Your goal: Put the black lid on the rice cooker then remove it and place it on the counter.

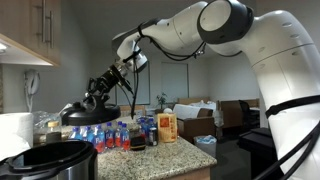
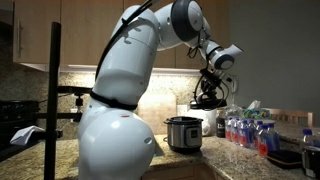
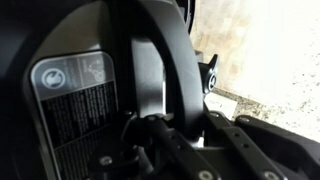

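Wrist view is mostly black hardware close to the lens. A grey label (image 3: 70,100) with print too small to read sits on the left, and a strip of pale speckled counter (image 3: 270,60) shows on the right. The black jaws can be made out at the lower right.

In an exterior view the rice cooker (image 1: 55,160) sits nearest, at the lower left, its black rim uncovered. Just beyond it a cluster of bottles (image 1: 100,135) with red and blue labels stands on the counter, with 1 orange carton (image 1: 167,127) to their right. Above the bottles the gripper (image 1: 103,92) hangs from the white arm (image 1: 230,25), which reaches in from the right. Its jaws are closed on the centre of the black lid (image 1: 90,113). The black lid hangs roughly level in the air, apart from the rice cooker and clear of the bottle tops.

In an exterior view where the arm's white body fills the middle, the silver rice cooker (image 2: 183,135) stands on the counter behind it. The gripper (image 2: 209,92) holds the black lid (image 2: 205,103) above the rice cooker and to its right. More bottles (image 2: 245,130) stand further right.
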Motion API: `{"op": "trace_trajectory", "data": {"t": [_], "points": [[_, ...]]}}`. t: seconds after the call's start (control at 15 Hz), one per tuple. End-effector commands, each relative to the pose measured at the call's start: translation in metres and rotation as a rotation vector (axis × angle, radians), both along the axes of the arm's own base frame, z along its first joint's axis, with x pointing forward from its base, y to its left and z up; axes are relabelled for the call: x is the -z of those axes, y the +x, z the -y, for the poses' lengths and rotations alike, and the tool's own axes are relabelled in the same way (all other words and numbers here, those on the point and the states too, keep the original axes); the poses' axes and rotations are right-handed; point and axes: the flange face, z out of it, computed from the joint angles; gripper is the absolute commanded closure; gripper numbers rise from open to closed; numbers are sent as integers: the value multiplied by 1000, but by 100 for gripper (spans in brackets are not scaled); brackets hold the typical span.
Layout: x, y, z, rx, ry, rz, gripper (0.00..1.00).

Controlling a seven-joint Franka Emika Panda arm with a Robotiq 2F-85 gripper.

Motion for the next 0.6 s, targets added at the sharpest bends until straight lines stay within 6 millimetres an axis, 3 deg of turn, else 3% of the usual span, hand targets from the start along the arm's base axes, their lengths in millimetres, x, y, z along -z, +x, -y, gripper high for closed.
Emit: {"op": "trace_trajectory", "data": {"t": [0.0,0.53], "points": [[-5,-46,39,95,21,22,100],[9,-102,134,303,-42,-42,100]]}}
